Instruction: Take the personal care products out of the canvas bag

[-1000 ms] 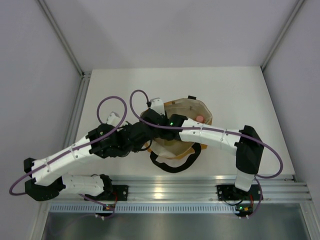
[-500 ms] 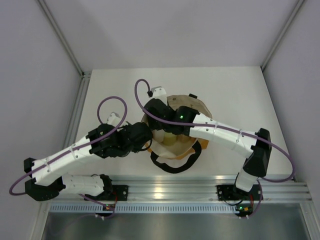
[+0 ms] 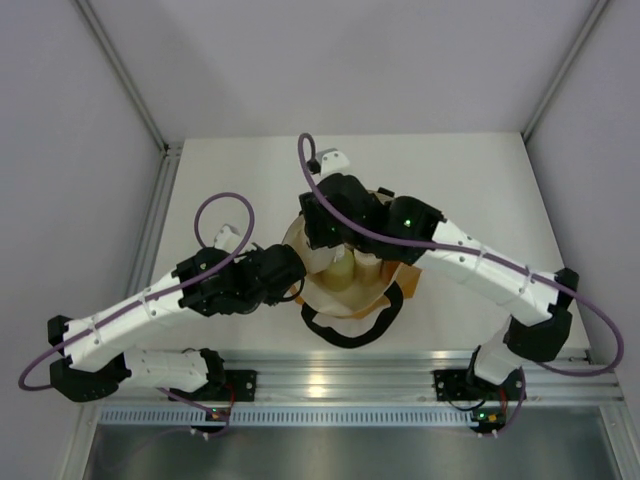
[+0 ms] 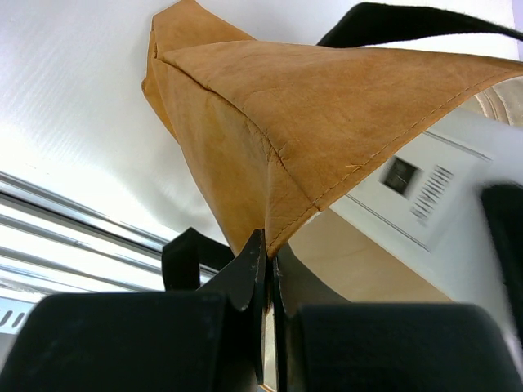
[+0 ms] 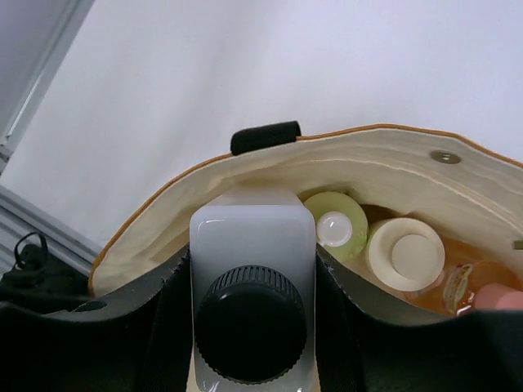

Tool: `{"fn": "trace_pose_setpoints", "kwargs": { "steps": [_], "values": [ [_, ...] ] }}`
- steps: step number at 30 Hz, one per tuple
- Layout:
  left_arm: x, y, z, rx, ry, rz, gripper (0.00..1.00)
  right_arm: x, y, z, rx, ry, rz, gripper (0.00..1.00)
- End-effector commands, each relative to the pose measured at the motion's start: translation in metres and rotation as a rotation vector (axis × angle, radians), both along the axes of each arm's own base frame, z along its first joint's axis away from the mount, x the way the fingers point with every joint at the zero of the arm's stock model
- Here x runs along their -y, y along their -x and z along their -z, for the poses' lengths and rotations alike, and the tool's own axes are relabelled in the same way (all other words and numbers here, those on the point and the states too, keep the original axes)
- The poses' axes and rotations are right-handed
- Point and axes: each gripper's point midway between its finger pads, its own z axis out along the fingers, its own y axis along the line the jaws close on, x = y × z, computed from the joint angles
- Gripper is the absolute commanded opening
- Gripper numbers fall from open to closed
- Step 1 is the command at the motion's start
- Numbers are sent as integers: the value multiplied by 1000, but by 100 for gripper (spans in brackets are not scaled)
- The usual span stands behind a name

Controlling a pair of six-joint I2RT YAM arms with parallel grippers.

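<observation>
Pale grey walls [image 3: 350,60] close round a white tabletop [image 3: 470,190], with an aluminium rail [image 3: 400,380] along its near edge where both arms are mounted. Near the middle of that tabletop stands the tan-orange canvas bag with cream lining [image 4: 327,106], its mouth open upward and one black loop handle [image 3: 345,330] spilling toward the rail. The left pincer [image 4: 267,253] is clenched on a seamed corner of the bag's rim at its left near side, the fabric nipped between the closed black fingers, which by the look of it steadies the bag. The right arm reaches across from the right, and the right pincer [image 5: 252,257] hangs over the far left part of the mouth, grasping the whitish square-shouldered bottle with the dark screw cap [image 5: 252,220], one finger on each flat side. The bottle is tilted well off upright, cap toward the wrist, so its long axis runs in line with the pincer, and a straight lift should carry it out. Its base has not yet cleared the rim. Beside it, lower in the bag, the round yellow-green bottle with a white cap [image 5: 335,229], the beige wide-topped bottle [image 5: 406,255] and the slim orange bottle with a pink cap [image 5: 478,286] stand close together and untouched, nearer to the right arm than the left. All four products thus lie within the bag's outline, and the task looks to be in its first removal.
</observation>
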Motion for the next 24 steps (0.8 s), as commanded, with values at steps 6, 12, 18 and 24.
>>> {"fn": "trace_pose_setpoints", "kwargs": {
  "steps": [6,12,18,24],
  "values": [
    [-34,14,14,-49,-143,-2,0,38,30,-144,209,-282,-113,0],
    [-29,12,12,-51,-155,13,0,72,27,-187,262,-338,-81,0],
    [-28,11,12,-52,-157,9,0,123,-1,-208,336,-329,58,0],
    [-30,14,18,-68,-160,9,0,197,-26,-225,430,-291,251,0]
  ]
}}
